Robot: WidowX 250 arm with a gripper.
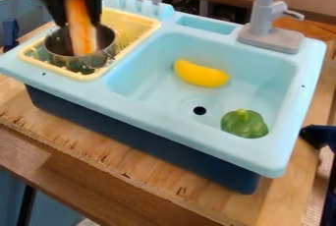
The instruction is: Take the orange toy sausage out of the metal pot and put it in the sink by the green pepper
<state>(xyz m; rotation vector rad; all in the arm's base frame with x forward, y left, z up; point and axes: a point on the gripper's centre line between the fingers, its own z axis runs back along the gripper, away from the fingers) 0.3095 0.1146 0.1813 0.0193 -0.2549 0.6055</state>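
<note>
We list one black gripper (78,22) at the view's upper left, its jaws closed about an upright, long orange item (80,33) whose lower end sits inside a metal pot (78,63), itself standing in a pale yellow rack (52,68) set into the left part of a light-blue toy sink (151,117). We enter, in the basin, one curved yellow toy banana (200,74) behind the dark drain hole (199,110), and one green toy pepper (244,124) near the front right corner. We record also a grey faucet (263,18) at the sink's back edge, and a wooden surface (131,168) beneath.
</note>
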